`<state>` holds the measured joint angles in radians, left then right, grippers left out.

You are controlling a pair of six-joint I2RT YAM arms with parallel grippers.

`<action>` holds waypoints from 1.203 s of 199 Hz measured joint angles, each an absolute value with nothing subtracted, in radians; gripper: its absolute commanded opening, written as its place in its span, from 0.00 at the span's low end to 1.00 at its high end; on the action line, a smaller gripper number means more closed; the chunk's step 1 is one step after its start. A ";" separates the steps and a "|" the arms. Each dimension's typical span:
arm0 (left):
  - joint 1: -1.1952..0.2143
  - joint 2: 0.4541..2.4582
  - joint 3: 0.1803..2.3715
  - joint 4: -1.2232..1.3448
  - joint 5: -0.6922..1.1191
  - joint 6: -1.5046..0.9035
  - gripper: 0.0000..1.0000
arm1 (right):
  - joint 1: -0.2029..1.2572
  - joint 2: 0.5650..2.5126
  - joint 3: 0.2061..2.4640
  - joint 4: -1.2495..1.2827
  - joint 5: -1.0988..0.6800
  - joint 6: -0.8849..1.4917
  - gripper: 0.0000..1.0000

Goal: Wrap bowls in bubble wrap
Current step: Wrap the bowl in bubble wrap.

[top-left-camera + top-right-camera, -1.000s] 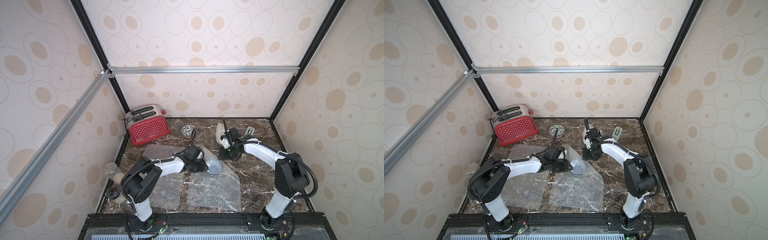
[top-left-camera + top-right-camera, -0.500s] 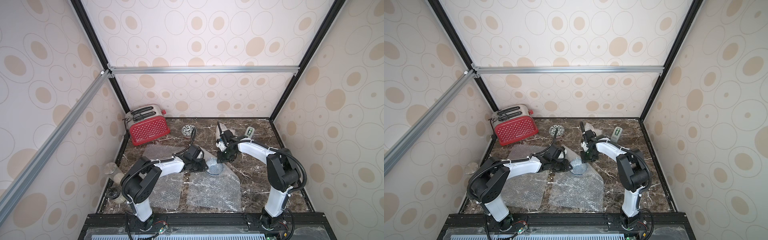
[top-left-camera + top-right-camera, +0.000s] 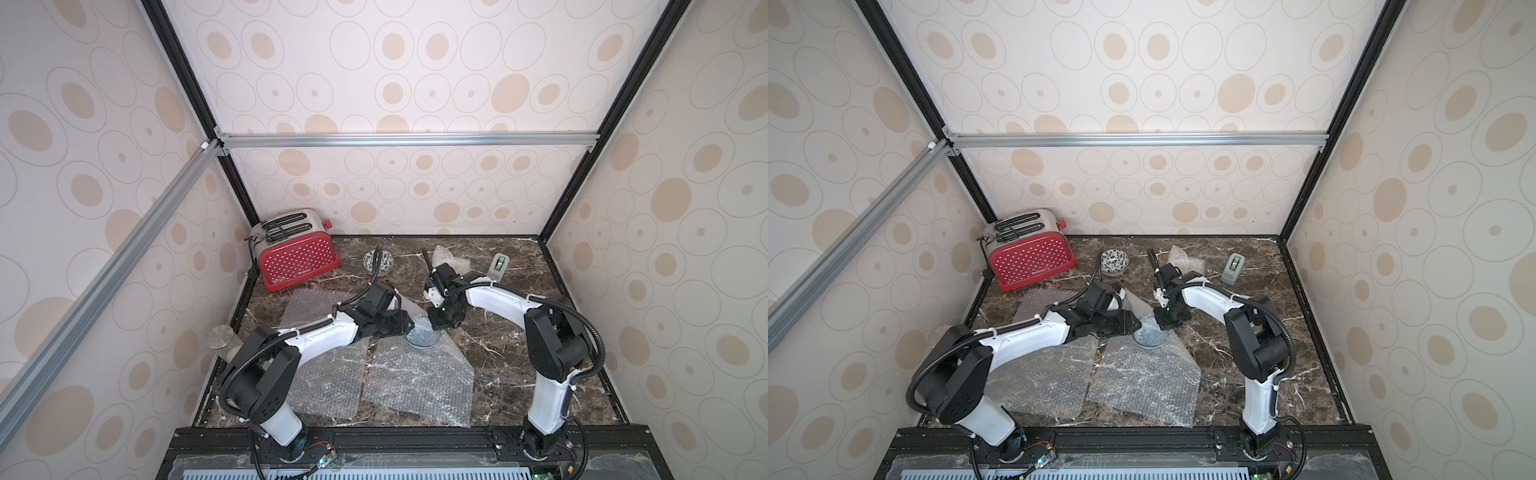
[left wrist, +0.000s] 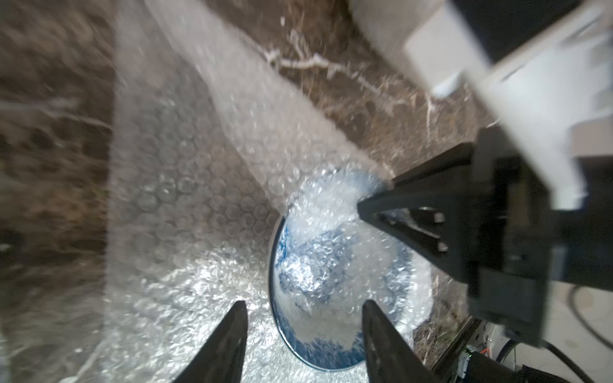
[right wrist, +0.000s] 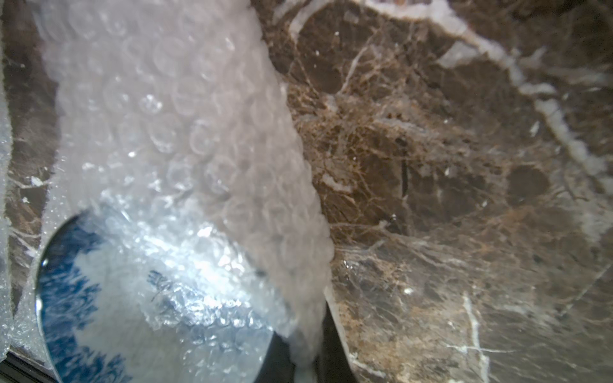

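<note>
Dark marble tabletop [image 3: 519, 345], white-veined, inside a booth of spotted wall panels.

Right gripper [image 4: 364, 206]: fingers pinched tight on a bunched edge of the bubble wrap sheet [image 5: 185, 132], just at the bowl's rim on the right arm's side. From that pinch a flap of the sheet stands up off the table. Crumpled wrap spills down into the blue-patterned bowl [image 3: 422, 337], and the blue pattern shows through the plastic.

Left gripper [image 4: 302, 303]: fingers spread apart, nothing clamped. One tip is over the bowl's inside and one is outside over the wrap, with the rim between them. Contact with the wrap: cannot tell.

The bowl sits upright mid-table on the far part of that same sheet, between the two grippers. The rest of the sheet lies flat toward the front edge.

Second sheet [image 3: 324, 390]: flat, just beside it on the left arm's side, with a thin strip of marble between.
That sheet [image 3: 307, 305] reaches farther back, partly under the left arm.

Leaf-patterned bowl [image 3: 378, 262]: bare, upright, at the back, near the red toaster [image 3: 297, 257] in the back-left corner.
Crumpled wrap bundle [image 3: 451, 258]: at the back behind the right arm, contents not visible.
</note>
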<state>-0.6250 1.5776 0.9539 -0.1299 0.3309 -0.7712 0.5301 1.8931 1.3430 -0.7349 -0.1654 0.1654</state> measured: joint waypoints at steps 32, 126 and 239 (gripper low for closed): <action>-0.511 1.549 0.958 -0.148 0.316 -0.754 0.58 | 0.519 1.874 1.316 -0.712 -0.175 0.149 0.03; -0.415 1.889 1.239 -0.208 0.405 -0.707 0.57 | 0.429 1.830 1.250 -0.692 -0.229 0.099 0.02; -0.526 1.322 0.830 -0.590 0.416 -0.723 0.65 | 0.341 1.826 1.241 -0.663 -0.242 0.131 0.02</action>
